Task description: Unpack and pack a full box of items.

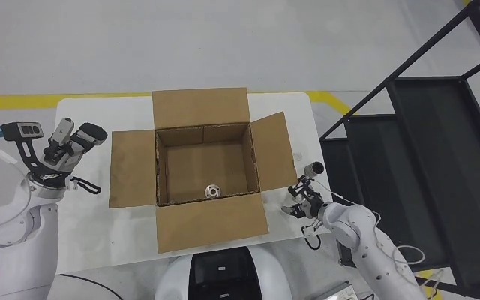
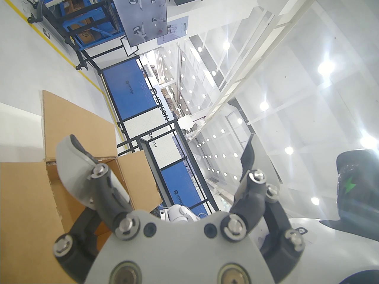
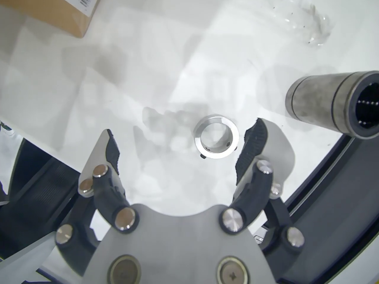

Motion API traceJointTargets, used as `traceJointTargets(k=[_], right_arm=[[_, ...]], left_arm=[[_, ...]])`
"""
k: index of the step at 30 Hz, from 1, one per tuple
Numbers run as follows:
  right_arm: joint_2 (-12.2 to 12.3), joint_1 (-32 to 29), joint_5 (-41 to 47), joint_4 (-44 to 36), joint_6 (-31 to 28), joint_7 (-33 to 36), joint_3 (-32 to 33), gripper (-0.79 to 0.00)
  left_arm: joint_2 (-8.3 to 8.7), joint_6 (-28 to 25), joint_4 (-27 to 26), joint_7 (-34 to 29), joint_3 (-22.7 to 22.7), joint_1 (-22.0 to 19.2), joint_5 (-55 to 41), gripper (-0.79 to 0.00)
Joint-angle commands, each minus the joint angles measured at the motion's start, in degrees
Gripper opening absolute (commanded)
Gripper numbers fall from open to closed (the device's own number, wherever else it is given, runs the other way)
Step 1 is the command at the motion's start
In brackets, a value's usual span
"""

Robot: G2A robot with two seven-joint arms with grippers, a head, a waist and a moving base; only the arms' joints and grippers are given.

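While its four flaps lie folded outward, the cardboard box (image 1: 202, 161) stands open in the middle of the white table (image 1: 97, 240). On its floor, close to the wall nearest the robot, rests one small round metal part (image 1: 212, 191).

Beyond the box's right flap, near the table's right edge, a metal cylinder (image 1: 313, 169) stands upright on its end. The right wrist view shows it as a grooved sleeve (image 3: 331, 101) with a dark bore and small balls inside. Just beside it a silver ring (image 3: 216, 140) lies flat on the tabletop (image 3: 177, 45). The right gripper (image 1: 301, 202) hangs over this spot with its fingers spread wide. From the wrist, the ring sits between them, closer to one black ribbed pad (image 3: 251, 146) than to the other, and nothing is clamped. A corner of a box flap (image 3: 53, 1) shows farther off.

On the other side, the left gripper (image 1: 79, 141) is at the table's left edge, just off the box's left flap, and is tilted upward. Its fingers (image 2: 74, 161) are also apart and hold nothing, and the box (image 2: 29, 196) sits to one side of them.

Dark metal stairs (image 1: 420, 127) stand right of the table, and a yellow line (image 1: 30, 99) runs across the floor behind it.
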Motion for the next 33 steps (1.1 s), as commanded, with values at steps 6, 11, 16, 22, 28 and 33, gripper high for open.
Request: traceJointTargets(k=[6, 11, 16, 22, 28, 33], right_arm=[[0.3, -2.8, 2.4, -0.2, -0.2, -5.0, 3.2, -0.366], [0.5, -2.9, 3.6, 0.7, 1.0, -4.3, 4.8, -0.422], [0.4, -0.9, 4.4, 2.7, 2.2, -1.9, 4.1, -0.477], [0.3, 0.7, 4.8, 4.9, 2.6, -1.0, 3.0, -0.517], [0.2, 1.0, 5.1, 6.4, 4.2, -1.8, 2.8, -0.493], [0.1, 1.6, 5.2, 7.5, 5.2, -1.9, 2.8, -0.496]], left_arm=[[0.0, 0.0, 0.0, 0.0, 0.0, 0.0, 0.0, 0.0], [0.0, 0.0, 0.0, 0.0, 0.0, 0.0, 0.0, 0.0], [0.0, 0.0, 0.0, 0.0, 0.0, 0.0, 0.0, 0.0], [0.0, 0.0, 0.0, 0.0, 0.0, 0.0, 0.0, 0.0], [0.0, 0.0, 0.0, 0.0, 0.0, 0.0, 0.0, 0.0], [0.0, 0.0, 0.0, 0.0, 0.0, 0.0, 0.0, 0.0]])
